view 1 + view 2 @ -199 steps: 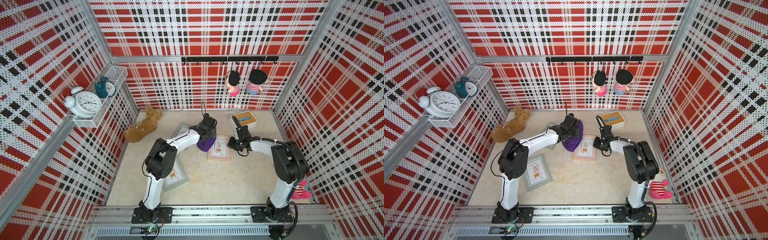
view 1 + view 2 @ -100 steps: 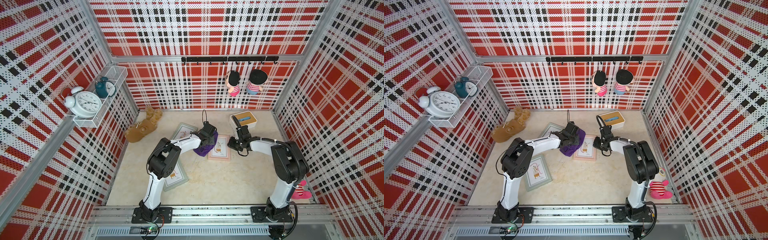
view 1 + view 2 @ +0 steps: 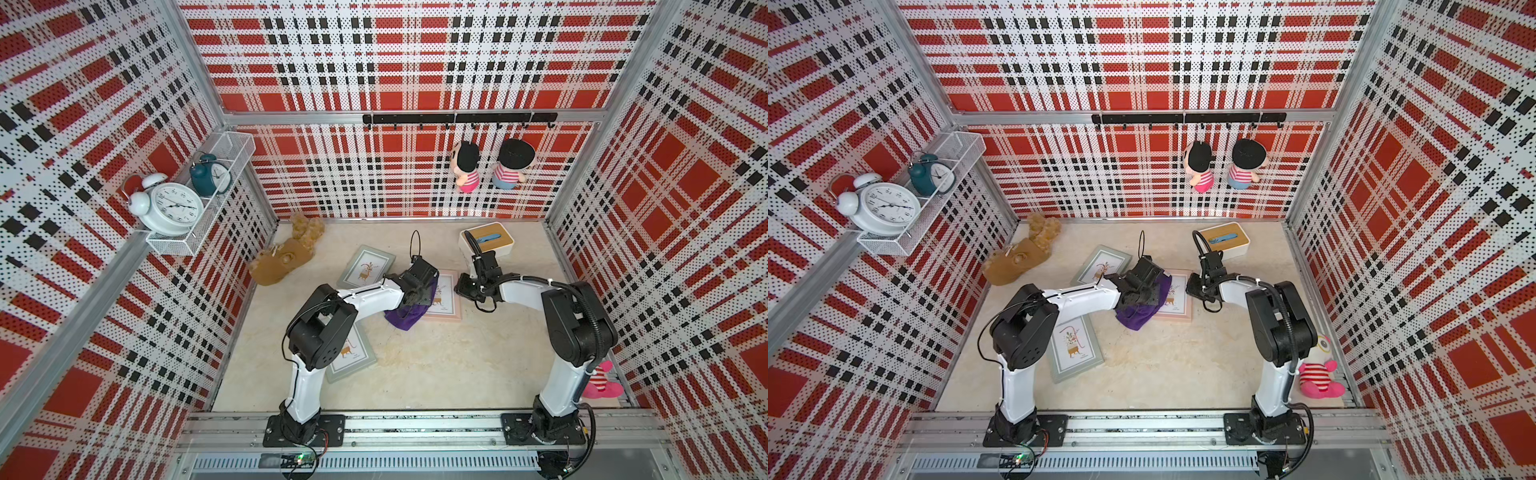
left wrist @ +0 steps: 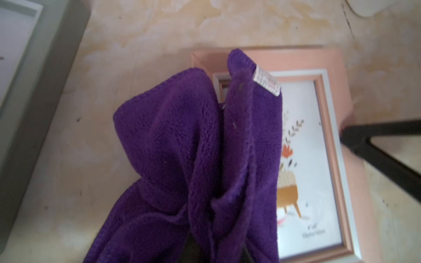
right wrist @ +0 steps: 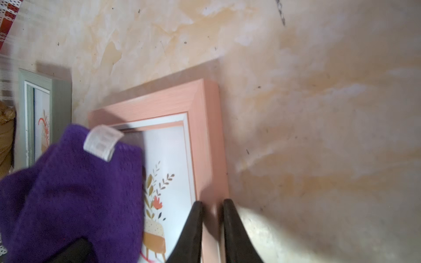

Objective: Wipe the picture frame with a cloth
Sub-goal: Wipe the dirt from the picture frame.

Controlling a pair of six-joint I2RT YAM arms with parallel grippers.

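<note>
cloth (image 4: 193, 159) in left gripper (image 3: 413, 297) over frame (image 4: 303, 59), right gripper (image 5: 211, 209) seemingly astride it

Bright even light, soft shadows, blurred wrist views

The cloth (image 3: 409, 318) lies on the picture frame (image 3: 448, 296) (left part).

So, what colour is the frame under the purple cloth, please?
Salmon-pink frame; right wrist view shows best.
</note>
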